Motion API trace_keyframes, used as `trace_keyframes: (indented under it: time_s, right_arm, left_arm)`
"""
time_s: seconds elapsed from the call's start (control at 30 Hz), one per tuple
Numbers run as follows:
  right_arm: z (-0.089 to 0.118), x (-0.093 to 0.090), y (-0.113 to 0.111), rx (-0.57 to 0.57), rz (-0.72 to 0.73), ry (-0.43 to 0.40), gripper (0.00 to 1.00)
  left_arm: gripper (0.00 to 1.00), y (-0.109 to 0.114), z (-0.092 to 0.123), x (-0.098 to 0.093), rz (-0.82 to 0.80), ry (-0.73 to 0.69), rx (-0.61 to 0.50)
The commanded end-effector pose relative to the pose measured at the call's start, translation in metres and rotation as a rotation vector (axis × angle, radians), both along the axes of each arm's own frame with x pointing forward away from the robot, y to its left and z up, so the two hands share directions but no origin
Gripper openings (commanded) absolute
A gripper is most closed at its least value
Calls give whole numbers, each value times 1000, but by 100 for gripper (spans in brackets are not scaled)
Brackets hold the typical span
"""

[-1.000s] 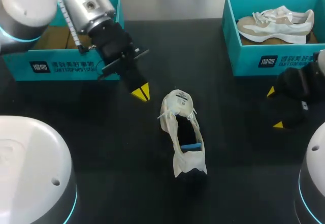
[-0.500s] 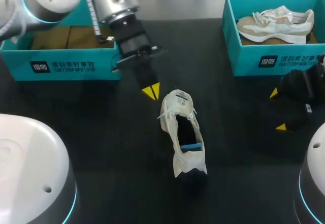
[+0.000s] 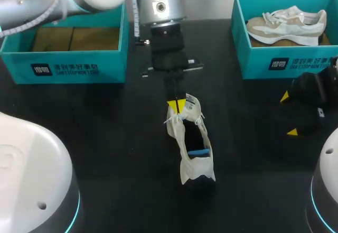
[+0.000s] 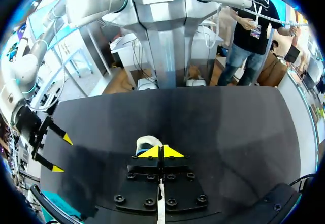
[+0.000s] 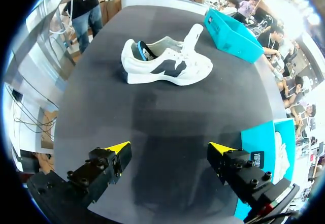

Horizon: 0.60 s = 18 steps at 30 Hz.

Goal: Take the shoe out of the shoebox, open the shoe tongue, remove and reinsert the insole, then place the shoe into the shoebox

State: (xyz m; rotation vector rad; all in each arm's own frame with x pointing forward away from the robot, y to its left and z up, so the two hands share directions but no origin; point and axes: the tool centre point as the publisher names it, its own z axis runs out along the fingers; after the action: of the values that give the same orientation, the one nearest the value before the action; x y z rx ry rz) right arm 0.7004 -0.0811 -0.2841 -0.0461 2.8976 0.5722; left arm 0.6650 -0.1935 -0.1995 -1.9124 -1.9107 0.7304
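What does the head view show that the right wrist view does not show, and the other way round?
Only the head view: the left gripper, shut, at the toe of the shoe, and the whole second shoe in the right shoebox. Only the right wrist view: the shoe's side with its dark marking. Both: the shoe on the table with a blue insole, and the open right gripper.

A black desk [image 3: 116, 138] with a teal box [image 3: 253, 58] at its far right, holding a beige-and-white sneaker [image 3: 288, 24].

Robotics lab: left arm [image 3: 158, 0], right arm [image 3: 328, 186], black table [image 3: 105, 138].
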Motion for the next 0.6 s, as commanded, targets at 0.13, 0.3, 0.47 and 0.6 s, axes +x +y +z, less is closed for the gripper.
trace_keyframes:
  time_s: [0.13,0.3,0.47,0.6]
  right_arm:
    - [0,-1,1,-3,-1,-1,100]
    - [0,-1,1,-3,-1,-1,100]
    - [0,-1,1,-3,-1,-1,100]
    - [0,-1,1,-3,-1,-1,100]
  left_arm:
    - [0,-24,-36,0,-153,-68,137]
    - [0,-34,-64,0,-195,-81,132]
    - [0,-38,-84,-4,-237,-49,134]
    - [0,-38,-84,-4,-237,-49,134]
